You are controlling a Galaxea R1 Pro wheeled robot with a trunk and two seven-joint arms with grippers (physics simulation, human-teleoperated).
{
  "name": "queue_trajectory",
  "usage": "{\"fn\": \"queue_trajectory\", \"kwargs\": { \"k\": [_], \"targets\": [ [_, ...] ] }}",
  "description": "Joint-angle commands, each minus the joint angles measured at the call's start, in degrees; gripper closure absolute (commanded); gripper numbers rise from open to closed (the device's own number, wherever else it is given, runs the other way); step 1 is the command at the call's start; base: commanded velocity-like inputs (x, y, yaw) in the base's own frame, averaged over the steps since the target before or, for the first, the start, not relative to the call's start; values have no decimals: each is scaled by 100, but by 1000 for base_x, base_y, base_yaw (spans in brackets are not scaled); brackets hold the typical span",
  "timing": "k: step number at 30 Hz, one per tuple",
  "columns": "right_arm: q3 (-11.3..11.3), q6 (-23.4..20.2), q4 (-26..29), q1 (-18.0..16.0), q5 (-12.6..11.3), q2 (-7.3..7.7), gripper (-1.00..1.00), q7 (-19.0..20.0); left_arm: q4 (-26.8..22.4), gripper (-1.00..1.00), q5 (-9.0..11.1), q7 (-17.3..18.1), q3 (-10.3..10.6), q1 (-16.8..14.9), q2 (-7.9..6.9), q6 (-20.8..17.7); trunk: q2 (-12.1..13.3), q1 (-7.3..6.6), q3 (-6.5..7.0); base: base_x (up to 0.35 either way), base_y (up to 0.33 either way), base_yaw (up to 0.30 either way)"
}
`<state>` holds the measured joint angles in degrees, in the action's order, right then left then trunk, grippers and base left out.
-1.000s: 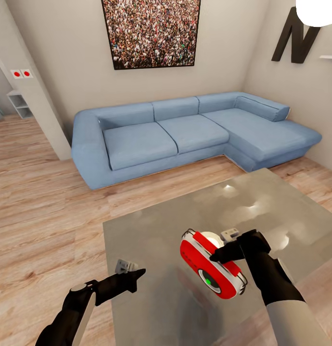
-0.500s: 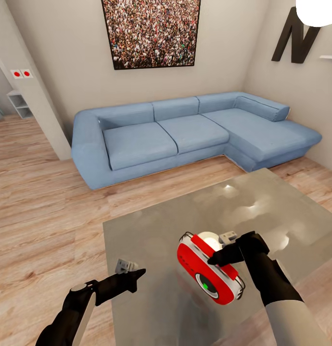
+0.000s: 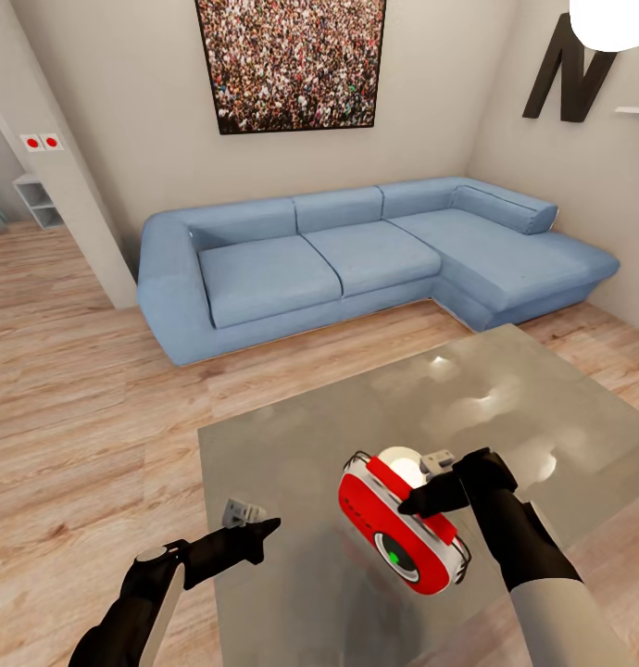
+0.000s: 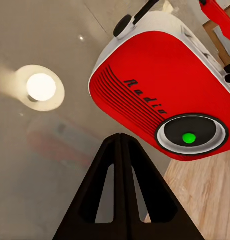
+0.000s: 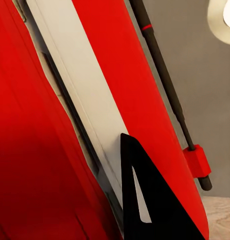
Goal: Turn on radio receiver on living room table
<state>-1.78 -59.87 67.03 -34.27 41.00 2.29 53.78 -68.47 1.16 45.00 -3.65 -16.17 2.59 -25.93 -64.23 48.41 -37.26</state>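
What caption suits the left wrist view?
Shut left gripper aimed at the red radio receiver above the glossy grey table.

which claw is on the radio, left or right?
The right claw: its tips press against the red radio receiver on the grey table. The left claw is shut and apart from it, over bare tabletop.

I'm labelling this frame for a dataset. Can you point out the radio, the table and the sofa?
radio [image 3: 396, 531]: head view, on its red face beside the dial.
table [image 3: 292, 454]: head view, on a bare part of the grey top.
sofa [image 3: 264, 278]: head view, on the left seat cushion.
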Motion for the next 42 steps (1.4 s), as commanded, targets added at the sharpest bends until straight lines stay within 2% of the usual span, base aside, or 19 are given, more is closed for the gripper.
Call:
{"fn": "queue_trajectory", "kwargs": {
  "k": [1,12,15,18,24,30,33,38,42],
  "targets": [
    [-2,-13,-2,-1,-31,-2,100,0,0,100,3,0,0,0,0,0,0,0,0,0,0,0],
    [-20,-13,-6,-1,-44,-11,100,9,0,100,7,0,4,0,4,-1,0,0,0,0,0,0],
    [-28,-13,-6,-1,-78,-64,100,8,0,100,7,0,2,0,5,0,0,0,0,0,0,0],
    [-31,4,-6,-1,-202,-98,100,5,0,100,7,0,4,0,5,0,0,0,0,0,0,0],
    [-33,384,-8,-1,-563,-113,100,-16,0,100,7,0,4,0,5,0,0,0,0,0,0,0],
    [-38,556,-17,-1,-754,-111,100,-25,0,100,7,0,4,0,5,0,0,0,0,0,0,0],
    [-72,705,-185,-1,-925,-107,100,-35,0,100,7,0,4,0,5,0,0,0,0,0,0,0],
    [-137,982,-507,-1,-1022,-106,100,-57,0,100,7,0,4,0,5,0,0,0,0,0,0,0],
    [-151,1043,-590,-1,-1036,-106,100,-66,0,100,7,0,1,0,5,0,0,0,0,0,0,0]
  ]
}}
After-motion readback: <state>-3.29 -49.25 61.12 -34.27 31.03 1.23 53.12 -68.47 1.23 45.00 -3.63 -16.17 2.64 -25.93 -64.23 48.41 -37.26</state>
